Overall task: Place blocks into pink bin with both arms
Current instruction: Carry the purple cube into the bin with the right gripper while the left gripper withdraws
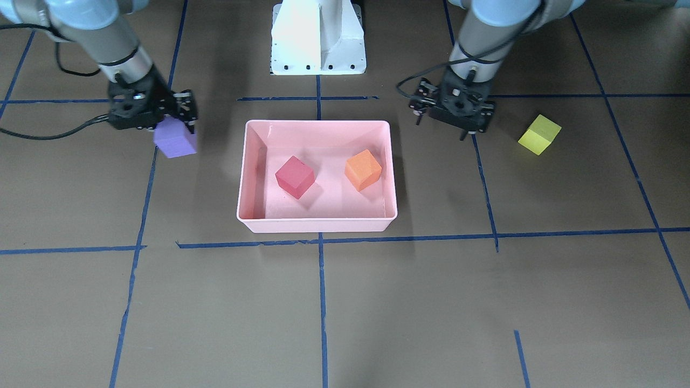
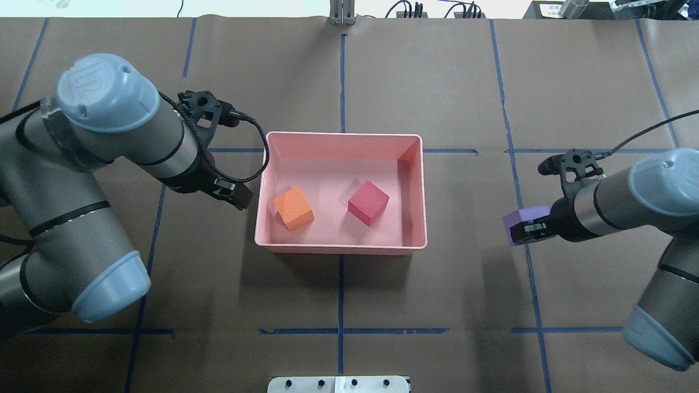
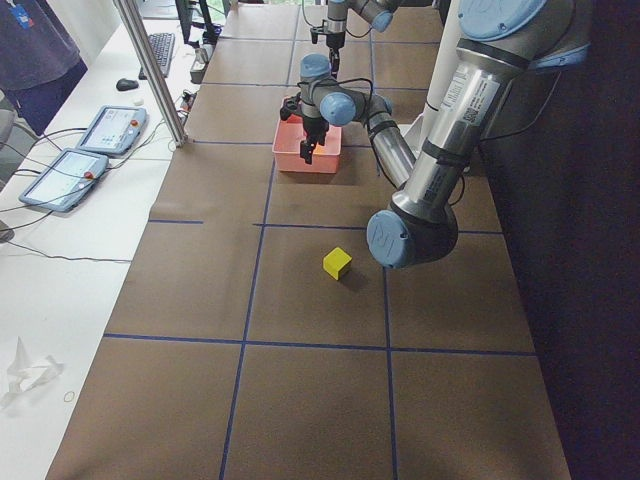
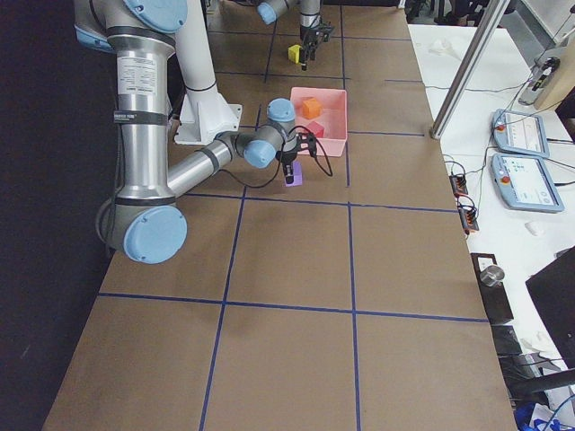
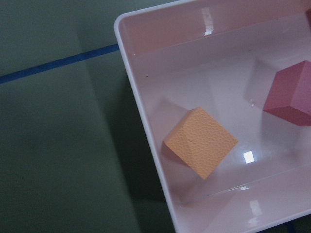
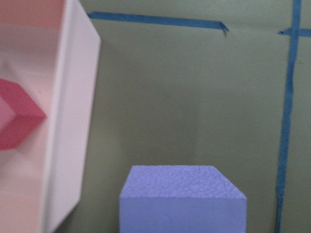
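Right pincer is clamped on the purple block, and the pink bin sits frame-left of it in the overhead view. Left pincer is wide and empty.

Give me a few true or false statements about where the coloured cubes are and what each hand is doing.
1. The small matte orange foam cube lies inside the shallow pale-pink plastic bin. True.
2. The red-pink foam cube lies outside the bin. False: it is in the bin, beside the orange one.
3. The right hand is closed on the purple foam cube, outside the bin. True.
4. The left hand holds the yellow-green foam cube. False: that hand is open and empty, and the cube lies apart from it on the brown table.
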You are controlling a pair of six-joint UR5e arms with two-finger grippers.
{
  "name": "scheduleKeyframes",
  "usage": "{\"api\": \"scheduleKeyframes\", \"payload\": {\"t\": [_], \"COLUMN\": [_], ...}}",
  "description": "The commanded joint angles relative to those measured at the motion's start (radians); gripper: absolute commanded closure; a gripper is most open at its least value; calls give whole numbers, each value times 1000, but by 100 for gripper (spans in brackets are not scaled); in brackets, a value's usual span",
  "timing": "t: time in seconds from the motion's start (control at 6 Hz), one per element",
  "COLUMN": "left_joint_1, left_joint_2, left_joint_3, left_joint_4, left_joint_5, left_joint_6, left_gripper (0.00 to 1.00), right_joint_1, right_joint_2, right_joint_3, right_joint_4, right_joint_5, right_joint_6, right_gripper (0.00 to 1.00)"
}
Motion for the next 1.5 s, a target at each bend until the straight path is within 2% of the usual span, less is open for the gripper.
{"api": "scheduleKeyframes", "payload": {"t": [0.0,0.17,0.33,0.5,0.67,1.0,1.33], "left_joint_1": [-77,-87,-90,-91,-91,-91,-90], "left_joint_2": [107,189,290,354,395,529,578], "left_joint_3": [-13,-28,-27,-29,-29,13,149], "left_joint_4": [-8,-70,-210,-271,-305,-502,-754], "left_joint_5": [-13,-13,-15,-42,-52,-47,-41], "left_joint_6": [153,182,181,183,184,229,209], "left_gripper": [0,0,0,0,0,0,0], "right_joint_1": [-11,-56,-92,-132,-181,-176,-82], "right_joint_2": [318,406,481,486,488,499,441], "right_joint_3": [-83,-166,-249,-262,-270,-252,-169], "right_joint_4": [-276,-275,-275,-233,-226,-231,-272], "right_joint_5": [0,-9,-15,-47,-104,-118,-48], "right_joint_6": [150,266,367,452,506,435,274], "right_gripper": [79,77,68,53,4,0,0]}}
